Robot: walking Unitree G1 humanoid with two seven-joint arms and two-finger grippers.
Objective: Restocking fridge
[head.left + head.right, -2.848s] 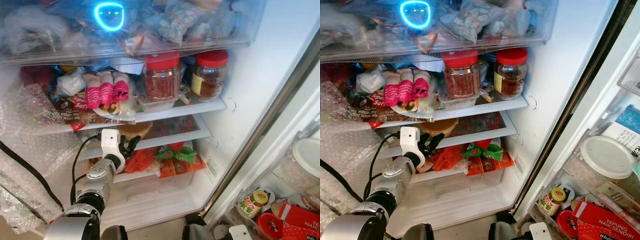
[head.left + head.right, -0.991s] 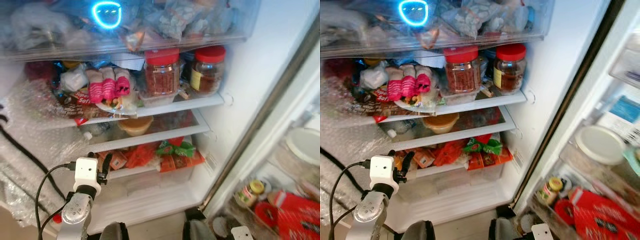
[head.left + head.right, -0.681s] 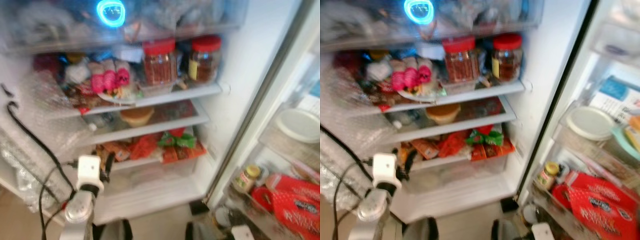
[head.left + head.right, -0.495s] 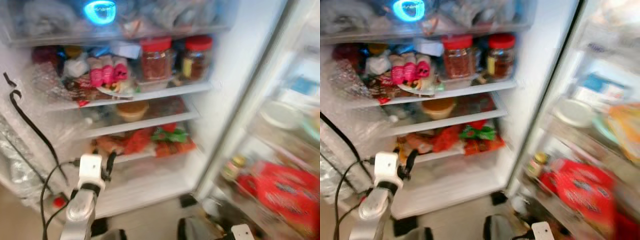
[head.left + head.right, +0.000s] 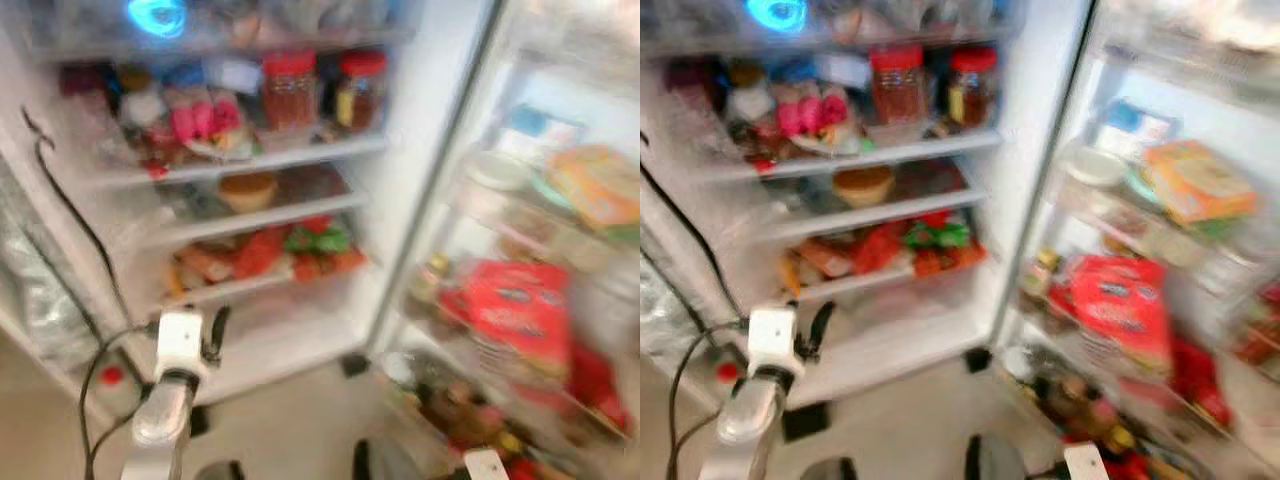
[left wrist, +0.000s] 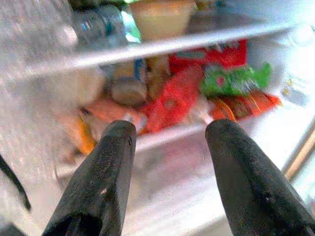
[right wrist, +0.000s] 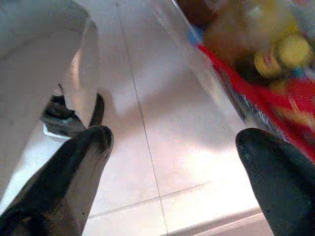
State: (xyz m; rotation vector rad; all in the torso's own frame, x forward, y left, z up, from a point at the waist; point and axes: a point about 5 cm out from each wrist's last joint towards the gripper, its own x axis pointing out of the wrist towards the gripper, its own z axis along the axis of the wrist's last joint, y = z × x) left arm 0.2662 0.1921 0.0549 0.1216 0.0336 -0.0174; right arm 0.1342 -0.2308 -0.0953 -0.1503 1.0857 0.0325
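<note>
Fridge (image 5: 420, 150) open and crowded, both hands empty.

Left eye view: blurred, the fridge stands with its door swung wide; two red-lidded jars (image 5: 320, 88) share the upper shelf, packets (image 5: 290, 250) fill a lower one, and the left hand (image 5: 212, 335) hangs low in front of the bottom shelf.
Right eye view: door racks hold a red bag (image 5: 1118, 305) and small bottles.
Left wrist view: fingers (image 6: 106, 182) spread apart, grasping nothing, aimed at the packet shelf.
Right wrist view: the right hand (image 7: 172, 172) splayed wide over bare floor (image 7: 147, 123) (nothing carried).
Shelves look well stocked already; I judge that any further restocking means fetching a new item first.
</note>
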